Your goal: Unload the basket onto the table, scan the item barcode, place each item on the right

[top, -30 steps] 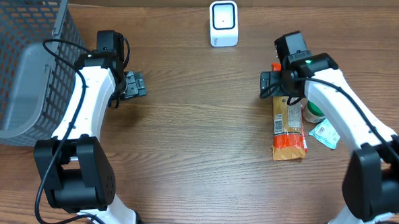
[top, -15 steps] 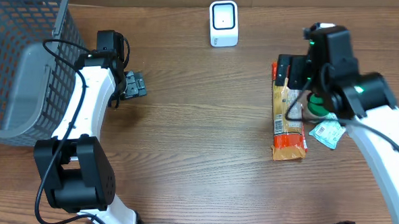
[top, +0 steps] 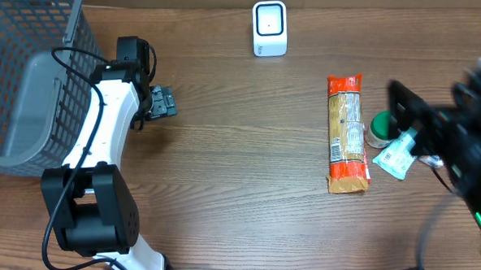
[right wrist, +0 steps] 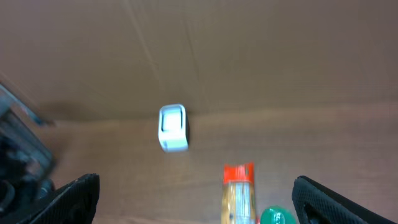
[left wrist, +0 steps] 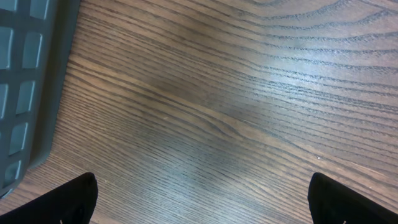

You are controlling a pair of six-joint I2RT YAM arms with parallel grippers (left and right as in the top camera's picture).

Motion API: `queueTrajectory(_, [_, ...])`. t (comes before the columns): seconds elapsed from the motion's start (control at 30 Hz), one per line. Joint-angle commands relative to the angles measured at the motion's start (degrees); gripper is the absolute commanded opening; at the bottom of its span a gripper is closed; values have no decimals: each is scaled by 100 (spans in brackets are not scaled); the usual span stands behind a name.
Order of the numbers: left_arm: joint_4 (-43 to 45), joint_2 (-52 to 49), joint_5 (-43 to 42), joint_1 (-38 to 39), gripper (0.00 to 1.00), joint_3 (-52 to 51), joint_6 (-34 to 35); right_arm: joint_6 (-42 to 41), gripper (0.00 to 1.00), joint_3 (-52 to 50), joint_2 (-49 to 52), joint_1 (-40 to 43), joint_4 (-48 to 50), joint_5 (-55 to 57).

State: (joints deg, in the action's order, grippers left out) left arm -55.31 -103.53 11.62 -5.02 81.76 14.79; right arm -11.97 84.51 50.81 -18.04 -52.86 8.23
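Wide bare stretch of worktop [top: 239,167] down the middle, open from the white scanner [top: 269,28] at the far edge to the near edge. The grey basket [top: 23,77] walls the left flank, with the left arm [top: 102,129] just beside it. The right side is crowded: long orange packet [top: 347,133], green-lidded tub [top: 379,125] and sachet [top: 392,160] sit close together.

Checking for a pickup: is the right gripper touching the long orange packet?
Apart. The right wrist view shows the right gripper with its jaws wide and empty, and the long orange packet small and far below them.
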Motion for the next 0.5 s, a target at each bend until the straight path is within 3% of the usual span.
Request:
queueTrajectory(0.0, [7,-24,39,-17,100,44,-46,74,100,87,-579,-17,-87,229])
queueTrajectory(0.47, [7,-24,39,-17,100,44,-46,155,100,-1799,-3069,584,-22,216])
